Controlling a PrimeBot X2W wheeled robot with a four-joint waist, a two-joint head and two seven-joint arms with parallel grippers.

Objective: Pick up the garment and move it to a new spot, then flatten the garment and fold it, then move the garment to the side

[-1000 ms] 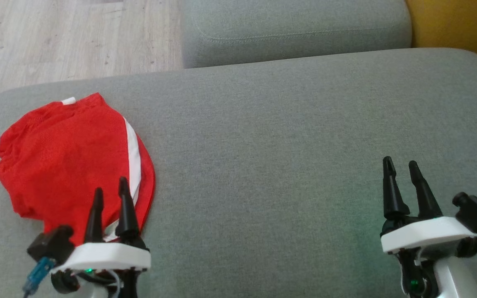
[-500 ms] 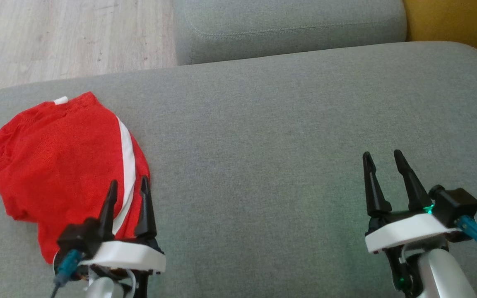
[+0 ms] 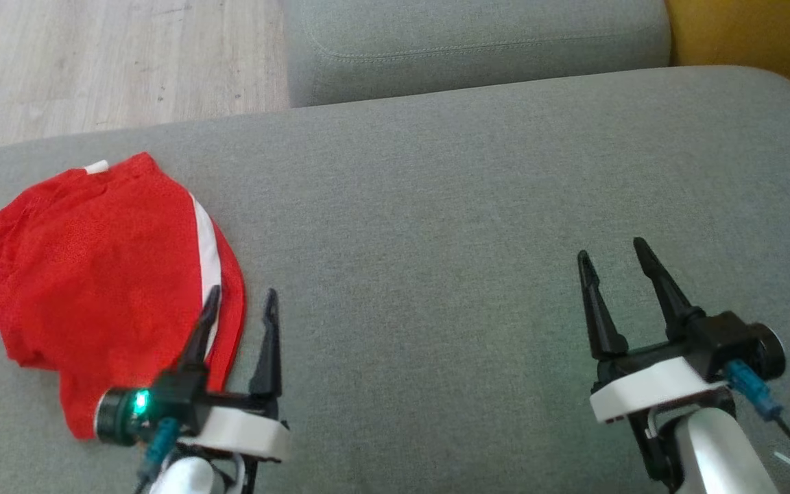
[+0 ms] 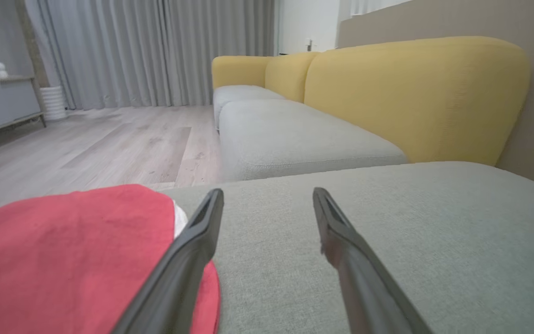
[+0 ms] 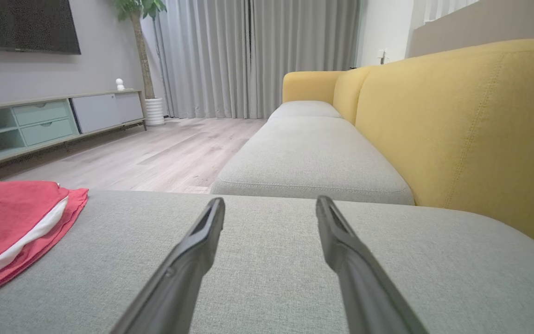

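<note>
The garment [image 3: 93,281] is a folded red cloth with a white stripe, lying at the left end of the grey sofa seat [image 3: 450,226]. It also appears low left in the left wrist view as the garment [image 4: 63,260] and at the left edge of the right wrist view as the garment [image 5: 12,222]. My left gripper [image 3: 241,302] hovers open at the garment's right edge, one finger over the red cloth, the other over bare cushion, holding nothing. My right gripper [image 3: 611,250] stands open and empty over the seat's right part, far from the garment.
A second grey seat cushion [image 3: 477,41] adjoins at the back, with a yellow backrest [image 5: 461,125] to the right. Wooden floor [image 3: 114,62] lies beyond the seat's far left edge. A low TV cabinet [image 5: 49,120] and curtains stand across the room.
Both grippers have rolled about their wrists. The left one has shifted right, off the cloth toward its right edge; the right one has moved left and a little forward. The camera shifted slightly.
</note>
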